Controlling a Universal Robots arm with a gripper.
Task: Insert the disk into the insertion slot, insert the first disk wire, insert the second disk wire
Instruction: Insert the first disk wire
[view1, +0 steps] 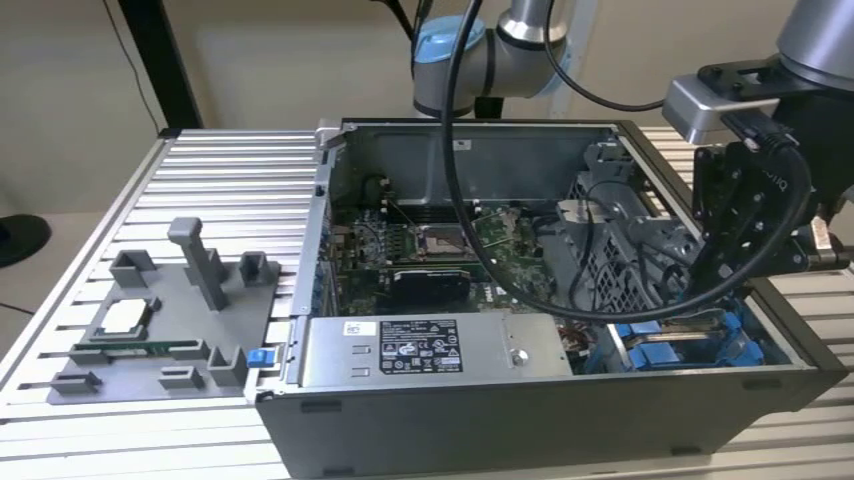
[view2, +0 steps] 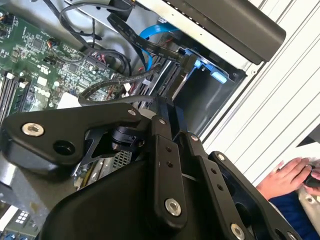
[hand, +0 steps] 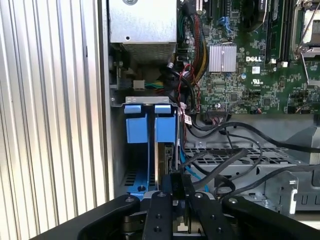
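Observation:
My gripper (view1: 707, 300) reaches down into the open computer case at the exterior view's right. In both wrist views its fingers (hand: 179, 182) stand close together, shut on the end of a black disk wire, next to the disk (hand: 166, 160), which shows blue plastic beside it (view2: 197, 64). The disk stands upright in the insertion slot (hand: 134, 176), a grey perforated bay with bright blue rails (hand: 137, 129). Loose black wires (hand: 235, 150) lie beside the bay. A flat black wire with a connector (view2: 172, 51) and a blue wire (view2: 150, 32) end close to the fingertips (view2: 186, 67).
The silver power-supply box (view1: 400, 350) sits at the case's front, with the green motherboard (view1: 441, 245) behind it. A grey plastic fixture tray (view1: 147, 330) lies on the slatted table (view1: 200, 180). A person's hand (view2: 287, 175) rests off the table's edge.

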